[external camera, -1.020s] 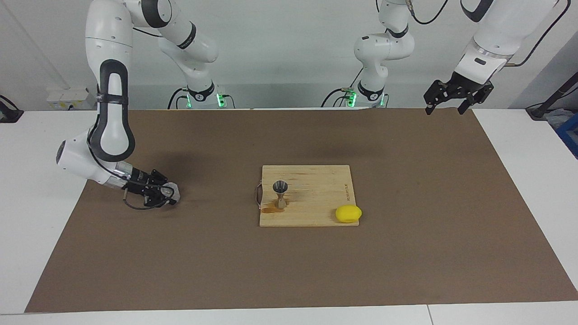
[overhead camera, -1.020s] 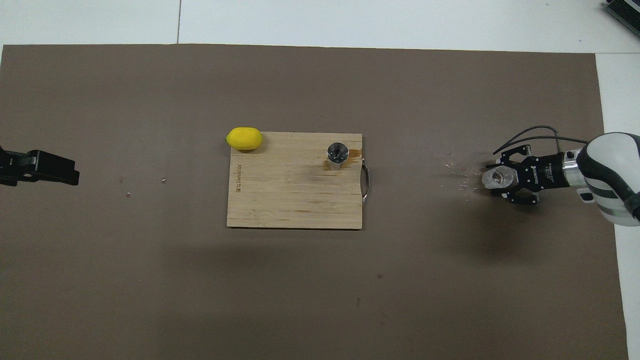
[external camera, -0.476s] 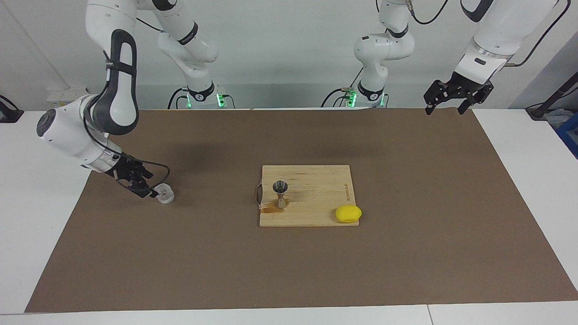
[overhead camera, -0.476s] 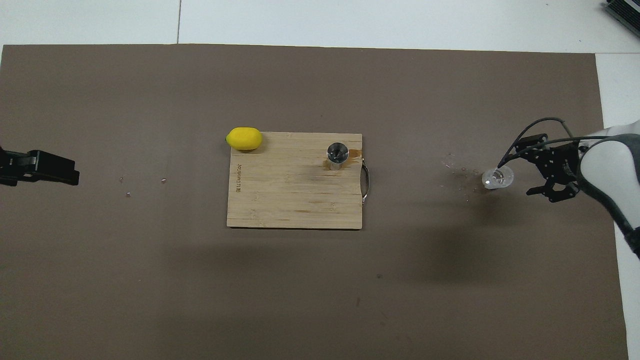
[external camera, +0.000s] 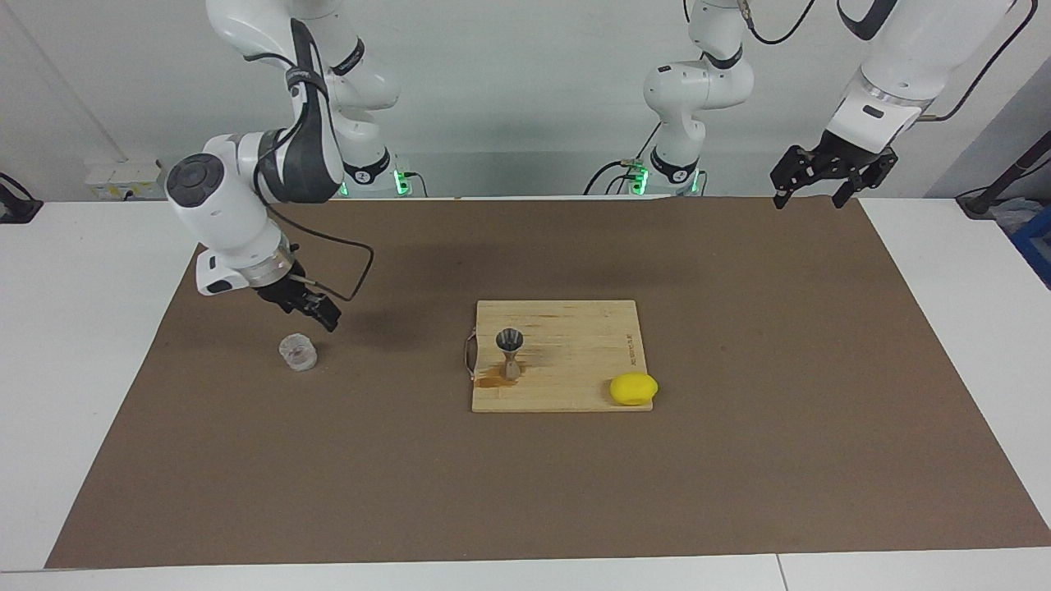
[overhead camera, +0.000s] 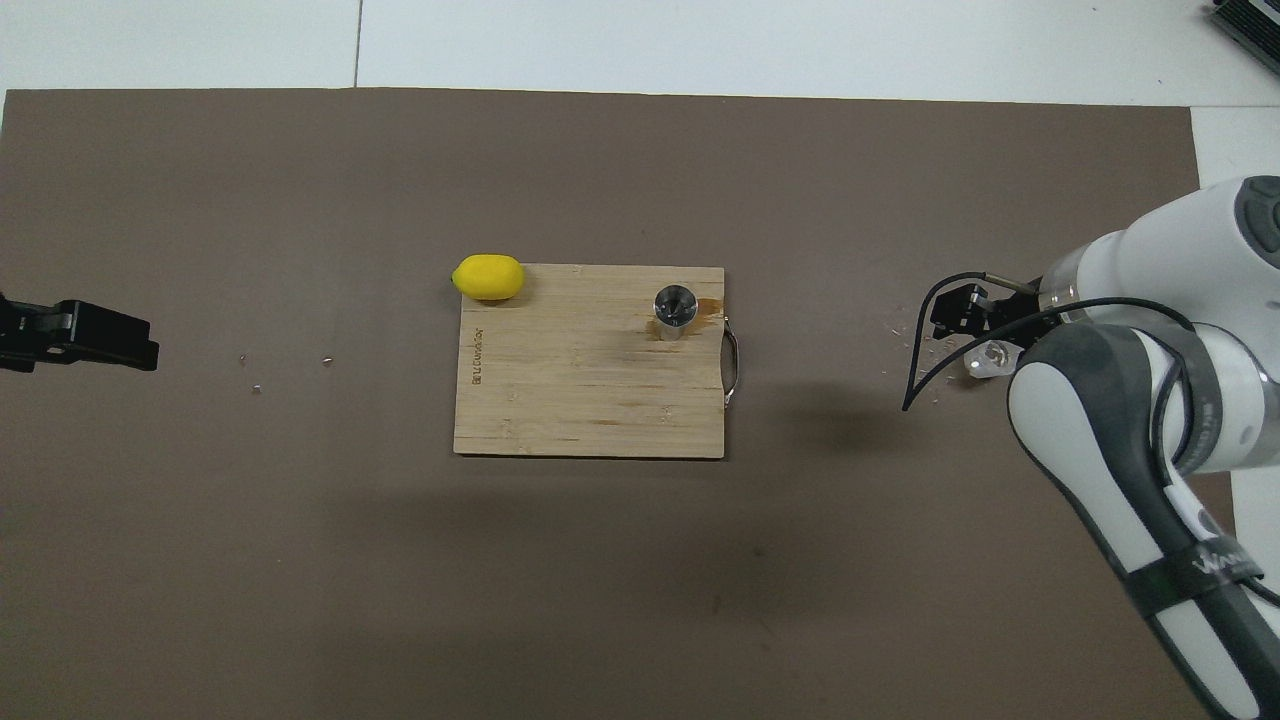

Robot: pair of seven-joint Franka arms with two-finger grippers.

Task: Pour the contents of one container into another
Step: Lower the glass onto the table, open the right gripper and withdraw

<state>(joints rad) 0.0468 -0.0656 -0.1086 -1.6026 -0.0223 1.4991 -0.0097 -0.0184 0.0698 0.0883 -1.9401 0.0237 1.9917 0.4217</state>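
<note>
The glass tumbler (external camera: 297, 352) stands upright on the brown mat (external camera: 525, 492) toward the right arm's end of the table (external camera: 74, 328), with nothing gripping it. A scatter of small droplets (overhead camera: 915, 345) lies on the mat just beside it, on the side toward the board. The right pincer (external camera: 316, 310) hangs in the air above and just next to the glass, clear of it, its fingers spread and empty — from overhead the arm's white forearm covers part of the tumbler (overhead camera: 990, 358), but most of the glass shows there.

In the middle of the mat sits a wooden cutting board (external camera: 575, 361) with a metal handle (external camera: 470, 353) on the edge facing the right arm's end. The metal jigger (external camera: 510, 353) stands upright on the board near that handle edge, on the half farther from the robots, well apart from the tumbler. A brownish wet stain (external camera: 493, 379) marks the wood right at its foot, running toward the board's corner. A yellow lemon (external camera: 633, 388) rests at the board's corner toward the left arm's end, farther from the robots than the jigger and partly overhanging the edge.

The left arm waits — its left pincer (external camera: 825, 182) is raised over the middle of the mat's edge at its own end, fingers apart and holding nothing
</note>
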